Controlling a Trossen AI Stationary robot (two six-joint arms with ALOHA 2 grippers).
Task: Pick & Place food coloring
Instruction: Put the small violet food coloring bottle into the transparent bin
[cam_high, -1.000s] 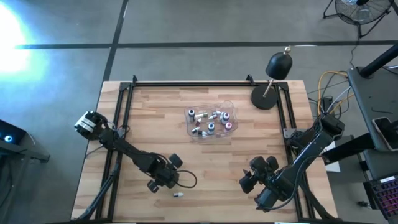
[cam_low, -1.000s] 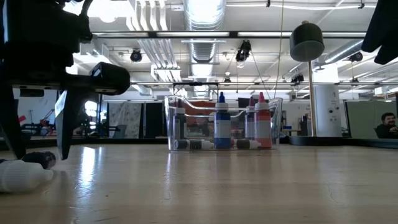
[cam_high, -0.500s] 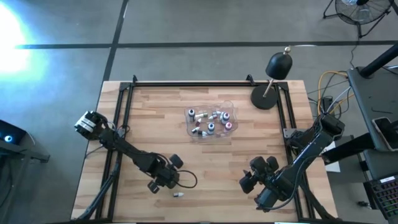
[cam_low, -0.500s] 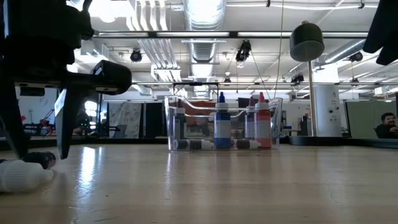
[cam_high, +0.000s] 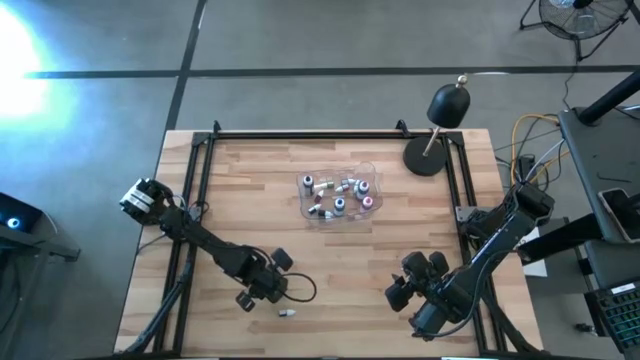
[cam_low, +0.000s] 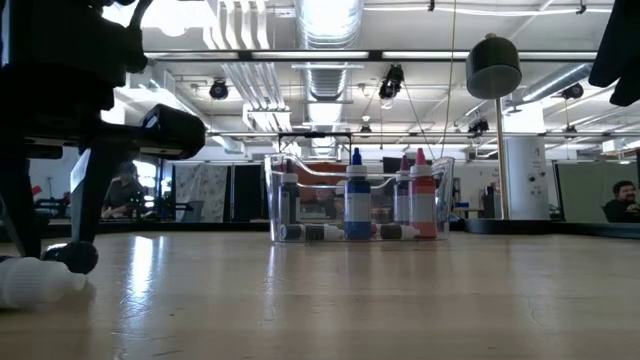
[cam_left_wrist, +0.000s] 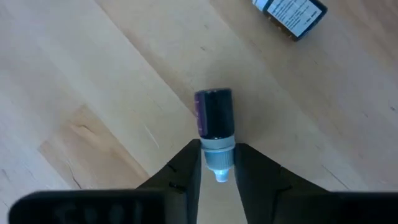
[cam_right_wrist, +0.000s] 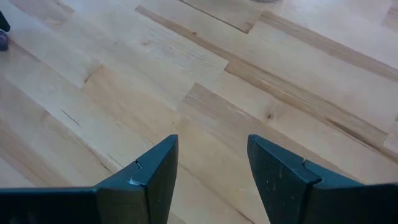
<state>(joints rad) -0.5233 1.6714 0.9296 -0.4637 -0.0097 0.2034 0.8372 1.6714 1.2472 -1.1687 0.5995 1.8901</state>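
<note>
Left wrist view: a small purple white-capped dropper bottle is clamped by the left gripper, not yet carried to the clear plastic tub; the right gripper is left gaping, empty.

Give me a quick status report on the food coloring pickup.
Left gripper shut on purple bottle by its cap, at table level. Right gripper open, idle. Second bottle lies nearby, not in the way.

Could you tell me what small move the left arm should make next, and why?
Probably lift straight up: the left gripper has its fingers pressed against the cap of the purple bottle lying on the table, so it looks gripped.
</note>
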